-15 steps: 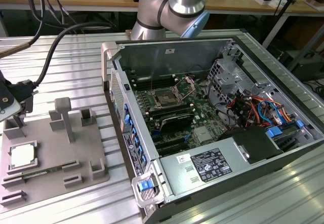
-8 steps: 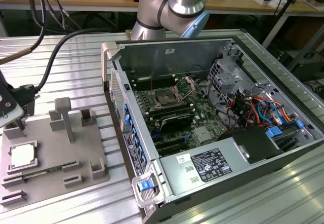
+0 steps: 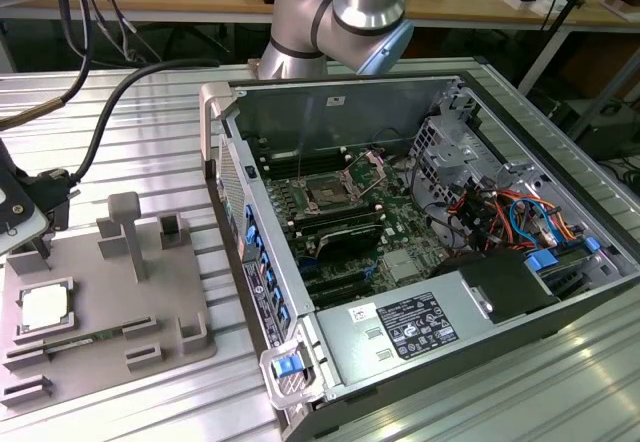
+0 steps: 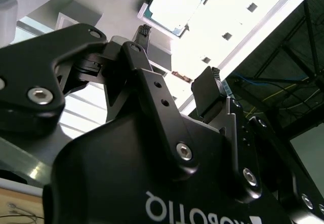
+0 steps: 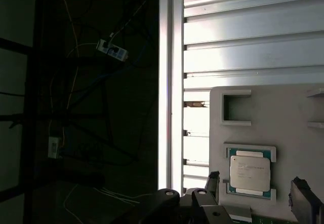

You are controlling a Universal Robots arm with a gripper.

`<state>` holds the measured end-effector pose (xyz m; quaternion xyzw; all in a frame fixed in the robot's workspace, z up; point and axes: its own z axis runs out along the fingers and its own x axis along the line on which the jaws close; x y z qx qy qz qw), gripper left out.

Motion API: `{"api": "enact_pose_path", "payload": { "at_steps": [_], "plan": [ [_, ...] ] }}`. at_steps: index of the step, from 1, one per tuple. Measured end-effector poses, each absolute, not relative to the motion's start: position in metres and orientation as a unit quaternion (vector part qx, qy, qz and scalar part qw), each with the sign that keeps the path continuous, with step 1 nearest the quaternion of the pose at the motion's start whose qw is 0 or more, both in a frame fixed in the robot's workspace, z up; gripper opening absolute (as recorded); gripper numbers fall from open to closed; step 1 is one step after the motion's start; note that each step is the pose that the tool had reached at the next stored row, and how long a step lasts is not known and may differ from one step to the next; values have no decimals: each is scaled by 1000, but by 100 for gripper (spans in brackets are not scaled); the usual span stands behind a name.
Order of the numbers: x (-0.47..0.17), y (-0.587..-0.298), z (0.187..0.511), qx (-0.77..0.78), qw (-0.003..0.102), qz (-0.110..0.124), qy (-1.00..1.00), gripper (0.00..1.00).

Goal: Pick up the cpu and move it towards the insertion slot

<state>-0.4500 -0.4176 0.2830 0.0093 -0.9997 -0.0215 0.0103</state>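
The cpu [image 3: 45,307], a flat square chip with a silvery-white top, lies in a recess of the grey holder plate [image 3: 150,282] at the exterior view's left. In the first wrist view the cpu [image 5: 249,169] lies just ahead of my gripper [image 5: 258,191], whose black fingers [image 5: 212,181] stand wide apart on either side of it. The second wrist view shows the same open gripper [image 4: 177,62] off the cpu [image 4: 174,6], with nothing held. The insertion slot [image 3: 330,192], a square socket with a metal frame, sits on the motherboard inside the open computer case.
The open computer case [image 3: 215,122] stands on the ribbed aluminium table [image 3: 150,112], right of the holder plate. A green memory stick [image 3: 95,337] lies on the plate beside the cpu, among upright grey pegs [image 3: 125,227]. The arm's base [image 3: 340,12] rises behind the case.
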Motion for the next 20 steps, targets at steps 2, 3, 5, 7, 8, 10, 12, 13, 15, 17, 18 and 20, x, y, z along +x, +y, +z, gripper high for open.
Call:
{"api": "enact_pose_path", "payload": {
  "at_steps": [2, 3, 5, 7, 8, 10, 12, 13, 15, 17, 18, 20],
  "plan": [
    [-450, -418, 283, 9, 10, -22, -1000, 62],
    [-450, -418, 283, 9, 10, -22, -1000, 62],
    [-450, -418, 282, 9, 10, -22, -1000, 62],
    [-450, -418, 281, 9, 10, -22, -1000, 62],
    [-450, -418, 280, 9, 10, -22, -1000, 62],
    [-450, -418, 277, 9, 10, -22, -1000, 62],
    [-450, -418, 274, 9, 10, -22, -1000, 62],
    [-450, -418, 273, 9, 10, -22, -1000, 62],
    [-450, -418, 269, 9, 10, -22, -1000, 62],
    [-450, -419, 266, 9, 10, -22, -1000, 62],
    [-450, -419, 265, 9, 10, -22, -1000, 62],
    [-450, -419, 261, 9, 10, -22, -1000, 62]
  ]
}}
